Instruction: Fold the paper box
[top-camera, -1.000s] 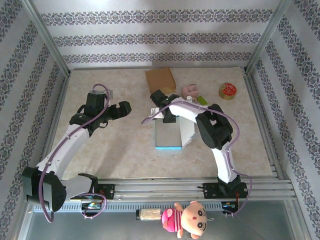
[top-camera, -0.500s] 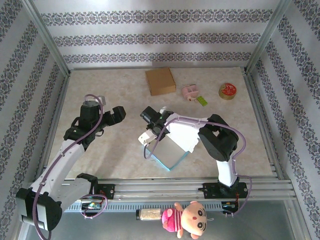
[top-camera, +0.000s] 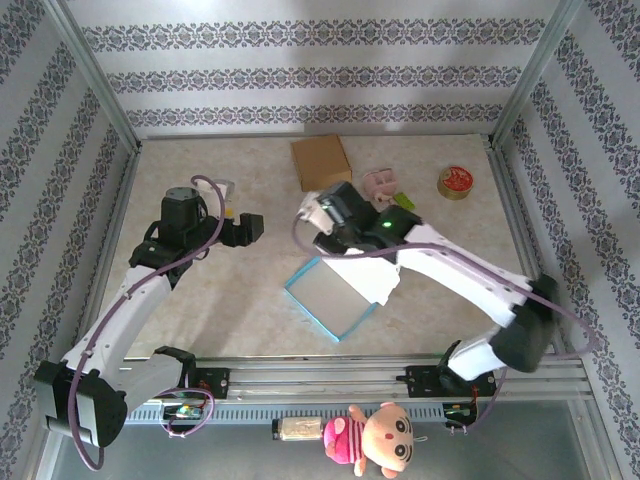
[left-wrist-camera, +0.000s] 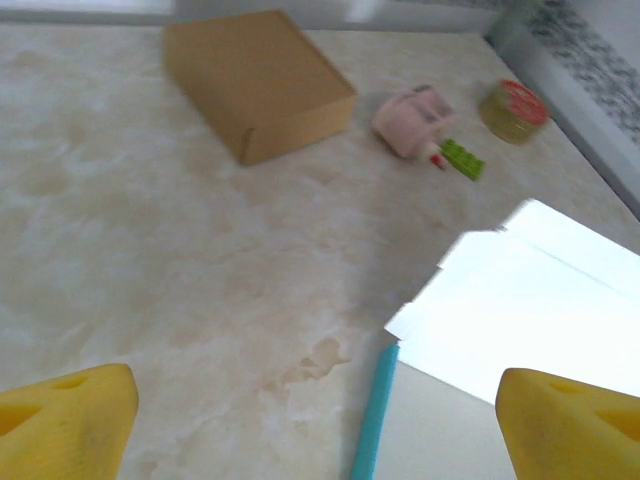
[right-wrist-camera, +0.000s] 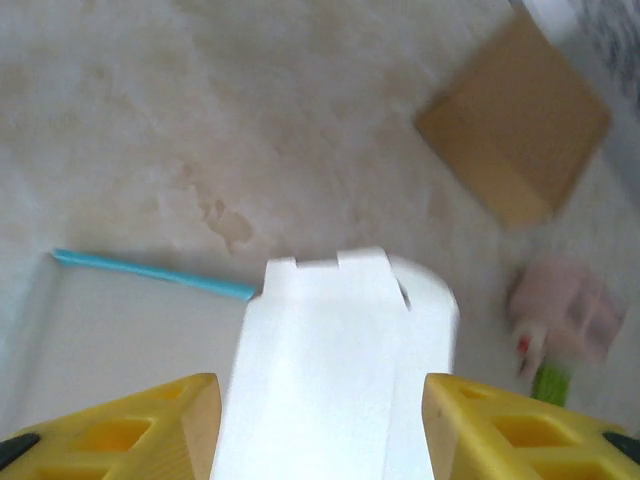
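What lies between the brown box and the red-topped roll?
A pink toy with a small green piece beside it lies between the brown box and the roll, as the top view shows.

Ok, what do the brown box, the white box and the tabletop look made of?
Brown box: probably cardboard, matte tan with crisp folded edges. White box: thin paperboard, it seems; smooth white flaps, blue edge. Tabletop: marble-look, stone or laminate, can't tell; beige veining, faint sheen.
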